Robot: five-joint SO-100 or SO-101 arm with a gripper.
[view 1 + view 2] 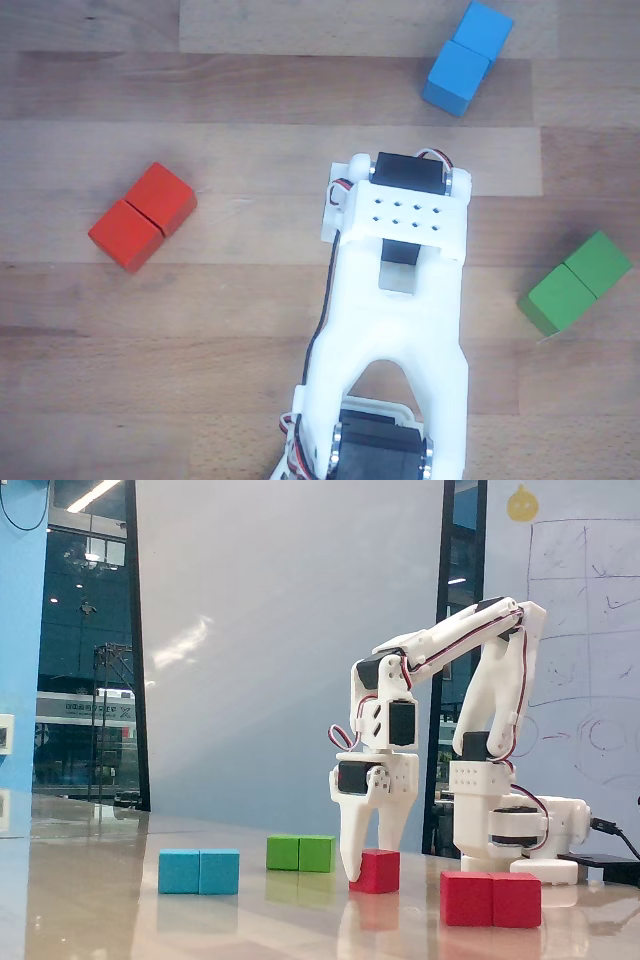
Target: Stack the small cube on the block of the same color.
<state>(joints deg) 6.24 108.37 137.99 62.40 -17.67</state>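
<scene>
My gripper (372,865) grips the small cube (376,871), jaws closed on it; red block (491,899) near, blue block (199,871) and green block (301,853) apart. Other view hides the cube.

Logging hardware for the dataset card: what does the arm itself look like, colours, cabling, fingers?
White printed arm with black servos at the joints. Thin red, black and white wires run along the links. The wrist plate shows a grid of small holes in the other view. The gripper has two tapered white fingers. No markings visible.

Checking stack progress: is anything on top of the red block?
No. The red block has a bare top in both views. The small cube sits on the table, apart from it, between the hand's fingers; the arm hides it from above.
</scene>
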